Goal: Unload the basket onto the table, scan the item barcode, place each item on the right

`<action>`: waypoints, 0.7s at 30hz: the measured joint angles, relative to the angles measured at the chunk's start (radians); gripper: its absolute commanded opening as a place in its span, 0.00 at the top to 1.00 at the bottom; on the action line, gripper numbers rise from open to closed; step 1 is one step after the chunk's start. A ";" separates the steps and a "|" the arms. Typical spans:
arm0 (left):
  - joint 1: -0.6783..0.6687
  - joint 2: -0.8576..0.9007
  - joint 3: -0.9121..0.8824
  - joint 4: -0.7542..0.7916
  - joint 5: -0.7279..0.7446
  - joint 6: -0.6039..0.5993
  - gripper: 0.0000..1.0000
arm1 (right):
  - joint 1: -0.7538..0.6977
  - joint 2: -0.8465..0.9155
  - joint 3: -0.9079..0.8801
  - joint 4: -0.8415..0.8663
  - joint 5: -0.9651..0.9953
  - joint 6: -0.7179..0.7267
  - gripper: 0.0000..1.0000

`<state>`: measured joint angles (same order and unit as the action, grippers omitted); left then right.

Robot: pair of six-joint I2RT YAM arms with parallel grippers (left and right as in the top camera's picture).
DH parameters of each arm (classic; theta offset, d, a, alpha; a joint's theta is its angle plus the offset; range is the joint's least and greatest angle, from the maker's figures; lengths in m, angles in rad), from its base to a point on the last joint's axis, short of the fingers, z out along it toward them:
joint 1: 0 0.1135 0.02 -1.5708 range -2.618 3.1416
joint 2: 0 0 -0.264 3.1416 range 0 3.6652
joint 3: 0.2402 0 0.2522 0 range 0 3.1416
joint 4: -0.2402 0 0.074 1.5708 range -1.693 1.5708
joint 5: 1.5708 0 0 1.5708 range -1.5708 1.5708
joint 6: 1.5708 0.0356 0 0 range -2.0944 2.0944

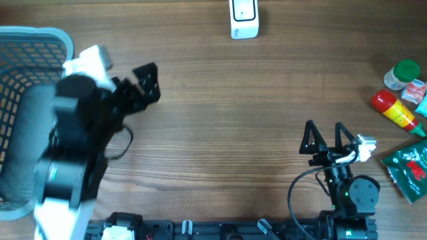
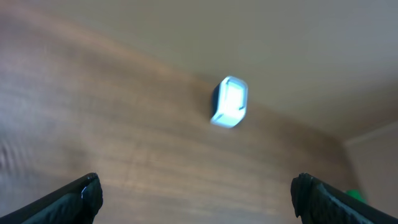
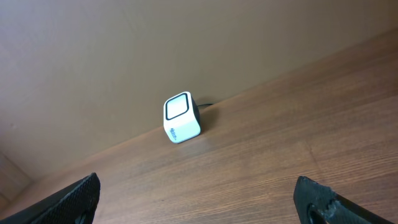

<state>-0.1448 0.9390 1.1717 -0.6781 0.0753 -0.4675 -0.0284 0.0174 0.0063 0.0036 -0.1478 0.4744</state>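
Wooden table (image 1: 220, 120) fills every view, with a plain wall behind it. Both jaws of the right gripper (image 1: 325, 133) are spread wide with nothing between them. The left gripper (image 1: 148, 83) is just as wide apart and just as empty.

Ahead of the right gripper and somewhat to its left, well apart, sits one white scanner (image 1: 244, 19). From the left gripper it lies ahead and to the right. Off to the right gripper's right side lie the items:
- one green-capped jar (image 1: 403, 73)
- one red bottle (image 1: 397, 110)
- one green pouch (image 1: 410, 167)
- a small packet (image 1: 415, 90), perhaps two, too crowded at the frame edge to count surely

Just behind the left gripper, to its left, stands one blue basket (image 1: 20, 40).

I judge that nothing is done yet: no item is picked and none is at the scanner. Choosing, lifting and presenting a barcode are all left to do.
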 measured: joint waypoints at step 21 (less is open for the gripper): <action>0.025 -0.521 -0.137 -0.164 -0.025 0.014 0.00 | 0.000 0.000 0.000 0.000 0.000 0.000 0.00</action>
<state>-0.1196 0.4183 1.0351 -0.8417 0.0505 -0.4534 -0.0284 0.0174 0.0063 0.0036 -0.1478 0.4744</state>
